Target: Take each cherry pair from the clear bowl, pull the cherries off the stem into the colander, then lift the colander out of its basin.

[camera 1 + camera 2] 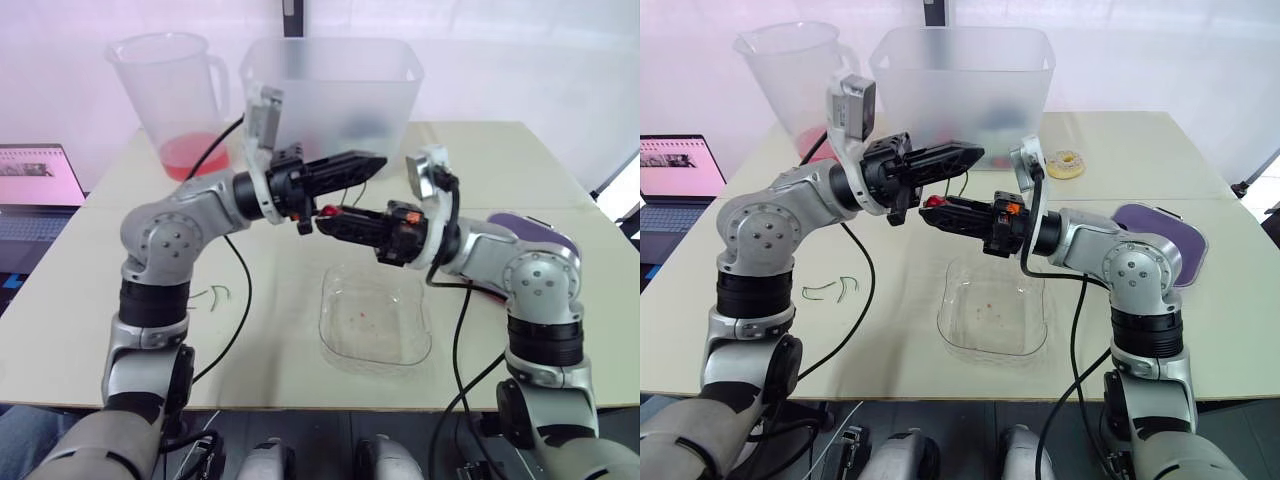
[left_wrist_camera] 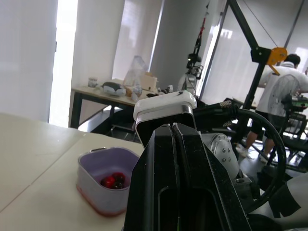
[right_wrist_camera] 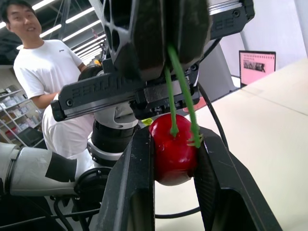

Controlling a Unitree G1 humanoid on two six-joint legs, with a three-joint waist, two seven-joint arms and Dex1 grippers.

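A red cherry (image 3: 173, 149) sits pinched between the fingers of my right gripper (image 1: 325, 213), held in the air above the clear bowl (image 1: 375, 320). Its green stem (image 3: 180, 91) rises into my left gripper (image 1: 372, 160), which is shut on it just above the cherry. Apart from a few red specks, the clear bowl holds nothing. The purple colander and basin (image 1: 528, 228) stand on the table at the right, partly behind my right arm. In the left wrist view the colander (image 2: 96, 166) holds a few cherries (image 2: 113, 181).
A clear pitcher (image 1: 170, 95) with red liquid and a frosted bin (image 1: 330, 90) stand at the back of the table. Loose green stems (image 1: 215, 295) lie at the left, a laptop (image 1: 35, 185) further left. A person (image 3: 43, 72) stands nearby.
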